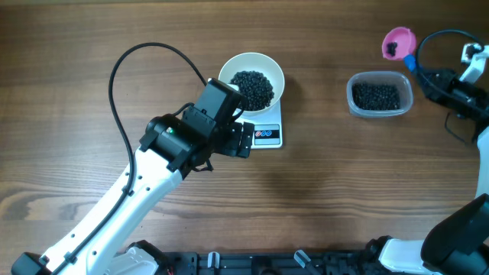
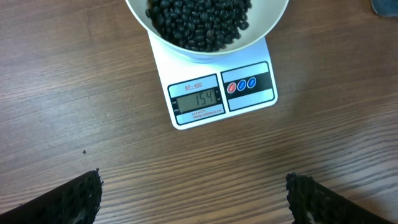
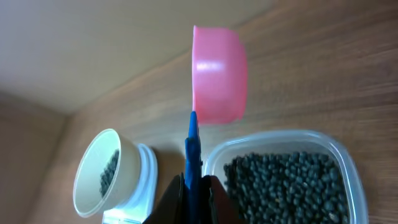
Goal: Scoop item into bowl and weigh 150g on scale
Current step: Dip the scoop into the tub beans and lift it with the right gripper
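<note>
Beans (image 2: 199,22) fill the white bowl (image 2: 268,28) sitting on the scale (image 2: 165,68), its display (image 2: 198,98) reading 154. Left hand (image 2: 193,199) hangs wide open and empty before the scale. Right hand (image 3: 194,186) is clamped on the blue handle (image 3: 193,143) of the pink scoop (image 3: 217,74), near the clear tub (image 3: 280,135).

Soft, even light from above leaves only faint, blurry shadows on the table (image 1: 344,191), the scale (image 2: 198,99) looks crisp up close, while the pink scoop (image 3: 217,74) shows pale glare and slight blur.
</note>
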Robot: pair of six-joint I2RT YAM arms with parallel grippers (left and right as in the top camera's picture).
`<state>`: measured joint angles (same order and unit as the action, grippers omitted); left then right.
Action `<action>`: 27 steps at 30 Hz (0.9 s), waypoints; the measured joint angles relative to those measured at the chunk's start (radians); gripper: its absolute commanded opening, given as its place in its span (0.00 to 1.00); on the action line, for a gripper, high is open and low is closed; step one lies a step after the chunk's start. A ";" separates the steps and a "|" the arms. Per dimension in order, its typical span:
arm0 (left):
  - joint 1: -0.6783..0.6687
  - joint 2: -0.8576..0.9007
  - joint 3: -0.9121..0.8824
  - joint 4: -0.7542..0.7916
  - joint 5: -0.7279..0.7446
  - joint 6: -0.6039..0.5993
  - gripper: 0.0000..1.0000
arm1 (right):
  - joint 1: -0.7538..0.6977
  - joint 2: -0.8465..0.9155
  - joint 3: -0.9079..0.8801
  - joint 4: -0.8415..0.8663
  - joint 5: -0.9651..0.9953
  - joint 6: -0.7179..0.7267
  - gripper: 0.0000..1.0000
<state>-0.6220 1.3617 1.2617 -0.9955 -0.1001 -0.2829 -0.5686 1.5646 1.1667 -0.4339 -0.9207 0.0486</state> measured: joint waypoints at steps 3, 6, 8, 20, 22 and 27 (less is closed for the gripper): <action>0.000 0.000 0.000 0.000 0.000 0.000 1.00 | 0.000 -0.001 0.000 -0.035 -0.024 0.090 0.04; 0.000 0.000 0.000 0.000 0.000 0.000 1.00 | 0.000 -0.037 0.000 -0.101 -0.046 0.075 0.04; 0.000 0.000 0.000 0.000 0.000 0.000 1.00 | 0.000 -0.098 0.000 -0.140 -0.009 0.032 0.04; 0.000 0.000 0.000 0.000 0.000 0.000 1.00 | 0.005 -0.169 0.000 -0.327 0.372 -0.470 0.04; 0.000 0.000 0.000 0.000 0.000 0.000 1.00 | 0.035 -0.143 0.000 -0.309 0.394 -0.511 0.04; 0.000 0.000 0.000 0.000 0.000 0.000 1.00 | 0.178 -0.122 0.000 -0.262 0.617 -0.616 0.04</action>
<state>-0.6220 1.3617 1.2617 -0.9955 -0.1001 -0.2829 -0.3908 1.4422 1.1671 -0.6960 -0.3038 -0.5678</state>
